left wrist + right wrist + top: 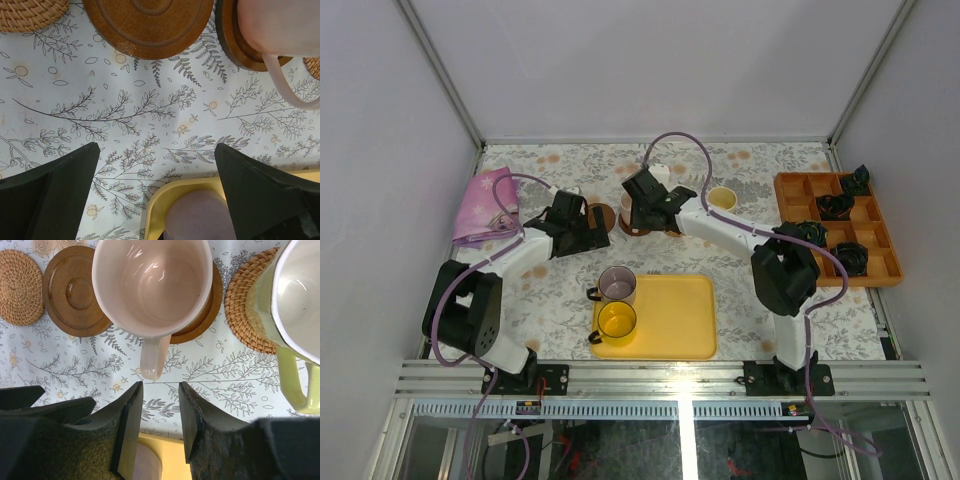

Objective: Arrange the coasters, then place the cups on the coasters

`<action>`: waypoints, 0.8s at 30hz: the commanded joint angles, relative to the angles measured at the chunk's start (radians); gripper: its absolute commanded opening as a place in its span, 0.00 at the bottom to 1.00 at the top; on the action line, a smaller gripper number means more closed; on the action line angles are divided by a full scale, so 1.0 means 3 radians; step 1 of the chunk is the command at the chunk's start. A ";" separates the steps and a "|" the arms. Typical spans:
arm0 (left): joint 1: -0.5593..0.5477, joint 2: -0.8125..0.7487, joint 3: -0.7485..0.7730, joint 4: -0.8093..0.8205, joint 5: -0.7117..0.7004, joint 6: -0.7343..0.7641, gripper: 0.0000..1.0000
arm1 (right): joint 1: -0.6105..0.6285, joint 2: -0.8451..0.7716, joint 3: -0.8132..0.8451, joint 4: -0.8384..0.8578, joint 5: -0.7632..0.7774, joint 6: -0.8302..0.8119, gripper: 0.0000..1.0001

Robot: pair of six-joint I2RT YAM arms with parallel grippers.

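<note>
While the left tool (156,150) hangs wide open and empty near a bare coaster (147,25), the pink cup (152,285) sits on its coaster (200,325) well short of the bench's (550,290) far edge; the right tool (160,386), half open, holds nothing in front of its handle (152,357). Next likely needs a grip on the pink cup (617,284).

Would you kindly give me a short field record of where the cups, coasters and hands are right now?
pink cup: on a wooden coaster
second wooden coaster: beside it, bare
white cup with green handle: on a woven coaster
yellow tray: holds purple-grey cup and yellow cup
right hand: open, just short of the pink cup's handle
left hand: wide open, empty
</note>
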 commanded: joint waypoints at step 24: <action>-0.0151 -0.0764 0.0397 -0.1331 0.0594 0.0706 0.88 | -0.0020 -0.1892 -0.1262 0.0788 0.0663 -0.0729 0.42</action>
